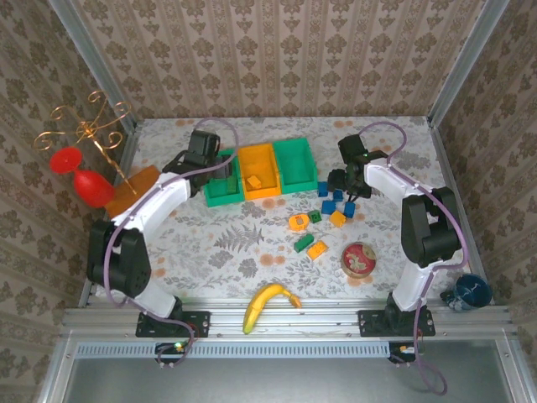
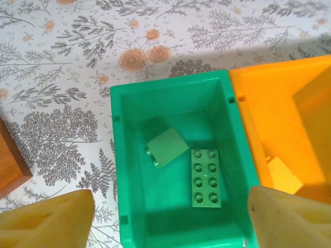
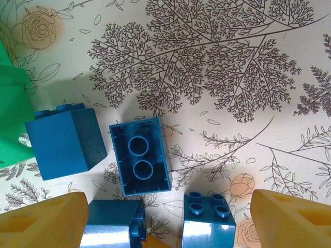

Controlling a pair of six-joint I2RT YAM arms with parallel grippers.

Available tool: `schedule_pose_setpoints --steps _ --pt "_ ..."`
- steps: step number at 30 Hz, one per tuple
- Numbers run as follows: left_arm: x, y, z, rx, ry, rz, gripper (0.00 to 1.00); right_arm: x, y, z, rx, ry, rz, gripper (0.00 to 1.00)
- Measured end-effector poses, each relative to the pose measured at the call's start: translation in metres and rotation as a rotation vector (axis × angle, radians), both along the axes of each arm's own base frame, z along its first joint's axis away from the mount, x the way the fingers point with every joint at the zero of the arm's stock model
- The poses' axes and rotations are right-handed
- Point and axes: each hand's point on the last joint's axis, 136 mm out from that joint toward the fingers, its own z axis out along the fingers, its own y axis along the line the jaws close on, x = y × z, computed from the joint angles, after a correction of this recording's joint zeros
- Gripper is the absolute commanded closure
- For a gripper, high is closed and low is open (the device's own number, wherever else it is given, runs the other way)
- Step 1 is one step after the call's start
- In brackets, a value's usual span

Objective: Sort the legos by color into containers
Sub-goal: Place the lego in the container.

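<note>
Resting in the left green bin (image 2: 170, 85) by the far edge of the table (image 1: 210, 239), two green legos (image 2: 206, 178) are being hovered over by the left gripper (image 2: 168, 221), jaws wide, empty. Four blue legos (image 3: 139, 155) are being framed by the right gripper (image 3: 165, 219), likewise spread and empty. A blue pick is seemingly being set up, with lowering onto one being called for.
</note>
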Motion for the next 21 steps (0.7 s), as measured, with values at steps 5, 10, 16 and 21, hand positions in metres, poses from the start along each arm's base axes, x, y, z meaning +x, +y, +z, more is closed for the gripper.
schedule_pose_setpoints --steps 5,10,16,21 --pt "-0.022 0.009 0.008 -0.025 -0.018 0.012 0.0 0.0 0.0 0.0 0.0 0.002 0.0 0.18" --pt "-0.046 0.019 0.015 -0.053 -0.044 0.026 0.0 0.0 0.0 0.0 -0.001 0.002 0.003 0.18" --pt "-0.07 0.029 0.023 -0.083 -0.082 0.042 0.0 -0.001 0.001 0.0 0.005 0.003 0.006 0.18" --pt "-0.084 0.036 0.018 -0.095 -0.081 0.055 0.0 0.002 0.004 0.005 0.018 -0.003 0.014 0.18"
